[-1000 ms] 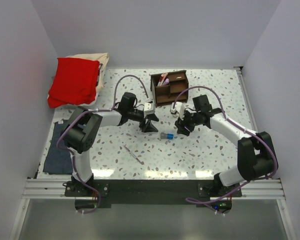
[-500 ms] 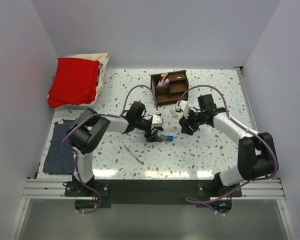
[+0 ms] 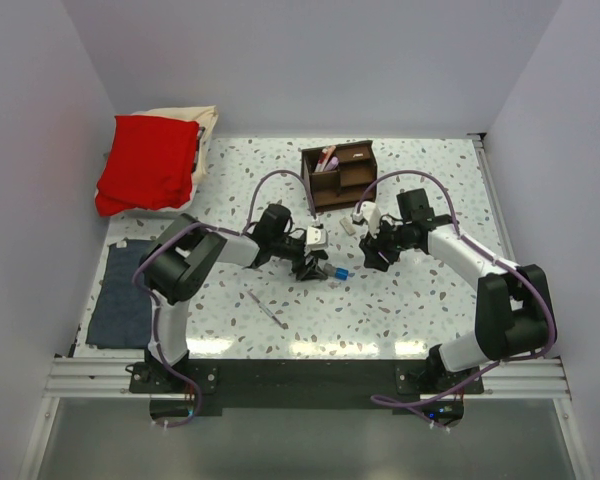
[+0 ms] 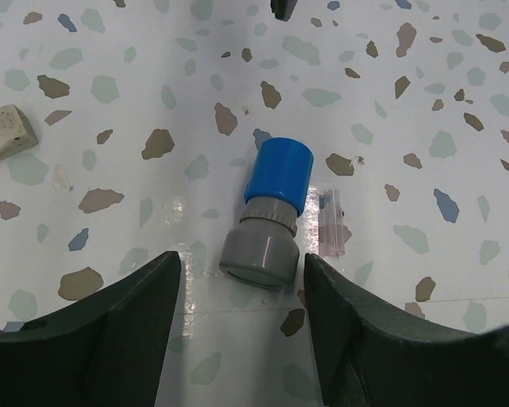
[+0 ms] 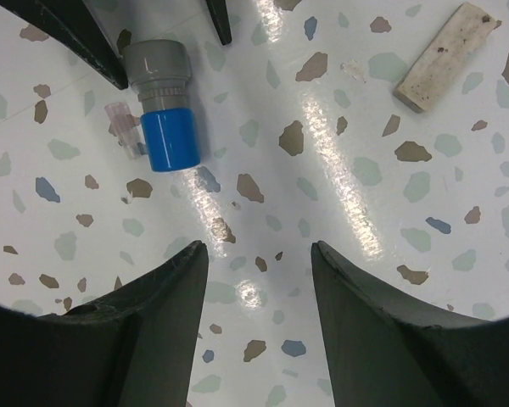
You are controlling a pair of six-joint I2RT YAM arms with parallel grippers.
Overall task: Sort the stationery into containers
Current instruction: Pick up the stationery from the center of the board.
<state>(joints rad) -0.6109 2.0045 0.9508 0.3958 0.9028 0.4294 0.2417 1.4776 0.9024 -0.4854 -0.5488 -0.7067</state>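
A stubby blue-and-grey cylinder (image 3: 332,271) (image 4: 271,216) (image 5: 163,102) lies on the speckled table. My left gripper (image 3: 316,267) (image 4: 242,259) is open, its fingers on either side of the cylinder's grey end; the left finger stands clear of it. A tiny clear pinkish piece (image 4: 332,231) (image 5: 123,127) lies beside the cylinder. My right gripper (image 3: 373,255) (image 5: 259,246) hovers open to the cylinder's right, nothing between its fingers. The dark wooden organizer box (image 3: 338,175) stands behind, with pens (image 3: 326,158) in its left compartment. A silvery pen (image 3: 267,308) lies near the front.
A small whitish block (image 3: 347,227) (image 4: 4,133) (image 5: 445,57) lies on the table between box and grippers. A red cloth (image 3: 148,160) on a cream one sits at the back left. A folded blue-grey cloth (image 3: 125,295) lies at the left edge.
My left gripper moved right to the cylinder and now straddles its grey end, jaws a little narrower. My right gripper drew back slightly to the right and away from the cylinder.
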